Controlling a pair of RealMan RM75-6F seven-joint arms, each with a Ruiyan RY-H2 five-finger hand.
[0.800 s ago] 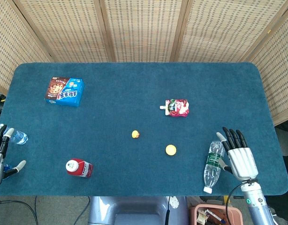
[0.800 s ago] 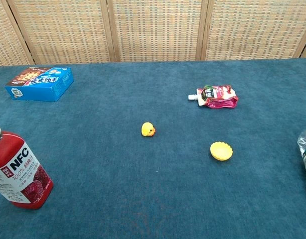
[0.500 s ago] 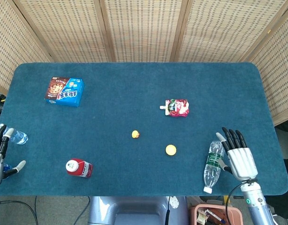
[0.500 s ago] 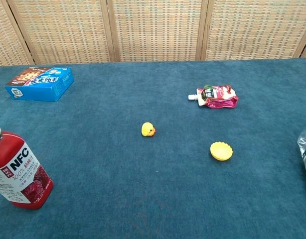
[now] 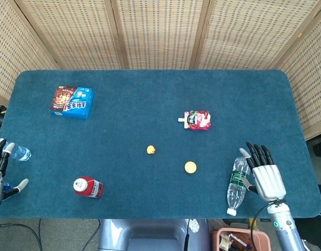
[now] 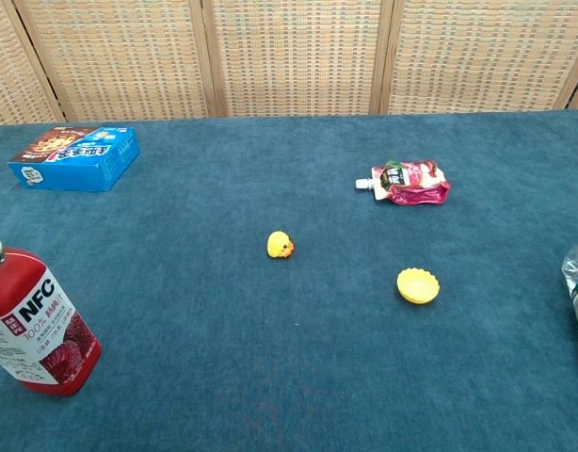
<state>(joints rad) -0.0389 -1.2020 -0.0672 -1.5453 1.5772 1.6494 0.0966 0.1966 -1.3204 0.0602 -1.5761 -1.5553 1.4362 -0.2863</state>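
On the blue-carpeted table (image 5: 150, 89) a blue snack box (image 5: 72, 102) sits far left, a red juice bottle (image 5: 88, 187) lies near the front edge, and mid-table — well apart — a yellow duck (image 5: 151, 150), a yellow cap (image 5: 190, 167) and a red pouch (image 5: 197, 120).

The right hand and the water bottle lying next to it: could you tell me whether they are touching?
Cannot tell. In the head view the right hand lies close beside the water bottle, thumb at its side, but neither contact nor gap shows plainly. The chest view shows only the bottle's edge.

Head cam overhead, chest cam low, nearer
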